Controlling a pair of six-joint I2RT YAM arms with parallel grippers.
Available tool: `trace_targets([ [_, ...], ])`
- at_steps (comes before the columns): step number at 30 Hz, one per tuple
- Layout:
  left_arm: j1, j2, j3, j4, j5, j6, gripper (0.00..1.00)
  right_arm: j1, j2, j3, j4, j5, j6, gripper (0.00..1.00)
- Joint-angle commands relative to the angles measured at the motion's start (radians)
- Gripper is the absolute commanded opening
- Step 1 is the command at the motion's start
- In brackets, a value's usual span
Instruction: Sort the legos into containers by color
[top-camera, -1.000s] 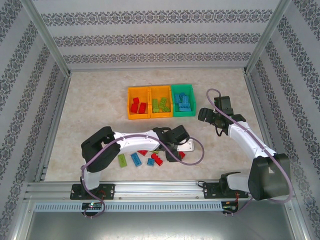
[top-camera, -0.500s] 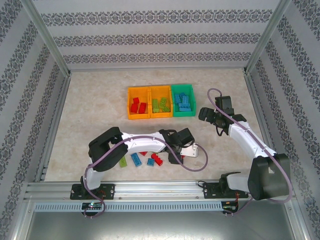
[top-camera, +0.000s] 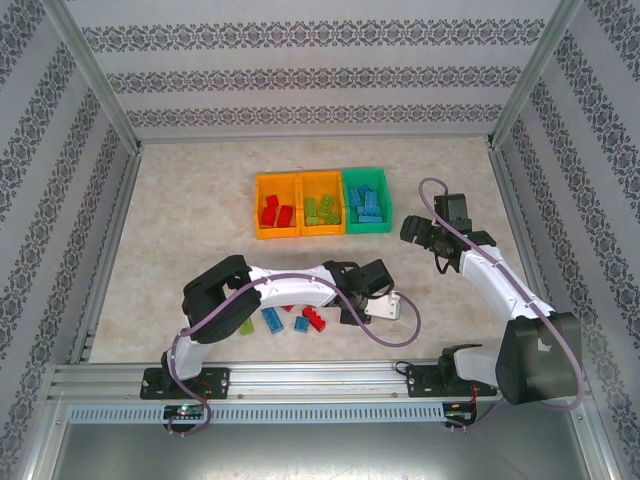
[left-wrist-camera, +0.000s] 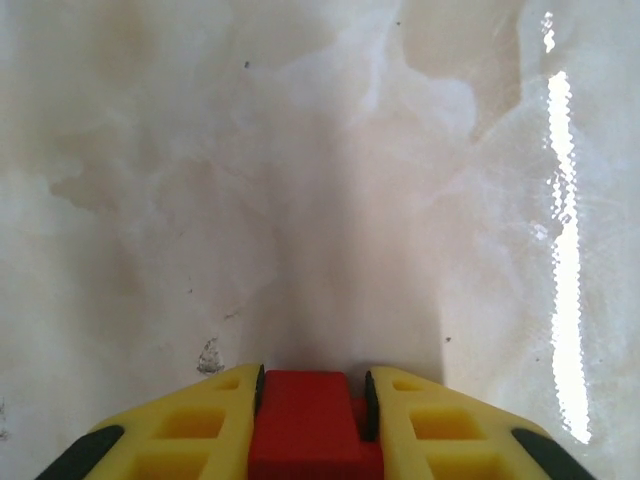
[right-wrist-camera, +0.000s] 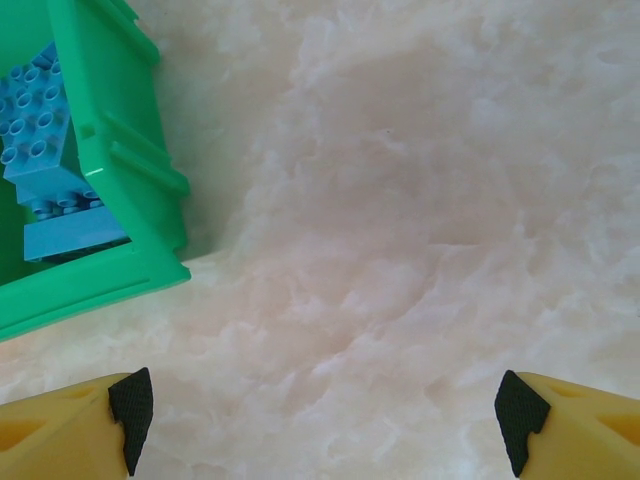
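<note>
left gripper (left-wrist-camera: 313, 380) was clamped on a red lego (left-wrist-camera: 305, 435), down close to the table (left-wrist-camera: 320, 180). right gripper (right-wrist-camera: 320, 405) was spread wide, just beside the green bin (right-wrist-camera: 120, 170) w/ blue legos (right-wrist-camera: 40, 140) inside. a few loose legos (top-camera: 271, 319) lay on the table by the left arm (top-camera: 290, 280).

Three containers stand in a touching row at the table's (top-camera: 180, 230) rear: left orange container (top-camera: 259, 210) holds red legos (top-camera: 275, 213), middle orange container (top-camera: 322, 232) green legos (top-camera: 322, 210), green container (top-camera: 368, 228) blue legos (top-camera: 366, 203). Loose legos (top-camera: 270, 319) lie near the front, the left tool (top-camera: 350, 316) low just beside them. Right tool (top-camera: 410, 232) stands beside the green container.
</note>
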Motion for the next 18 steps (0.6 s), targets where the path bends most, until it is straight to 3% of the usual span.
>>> trace_targets([
  [1, 0.007, 0.02, -0.026, 0.061, -0.058, -0.028, 0.23, -0.01, -0.016, -0.016, 0.0, -0.014, 0.009, 0.92],
  [5, 0.021, 0.007, -0.006, 0.068, -0.099, -0.077, 0.18, -0.011, -0.024, -0.023, -0.002, -0.012, 0.01, 0.92],
  [11, 0.046, -0.068, 0.002, 0.063, -0.245, -0.14, 0.12, -0.011, -0.036, -0.028, -0.003, -0.007, 0.009, 0.92],
  [18, 0.186, -0.21, -0.012, 0.044, -0.245, -0.25, 0.11, -0.012, -0.029, -0.041, 0.014, -0.023, 0.021, 0.92],
])
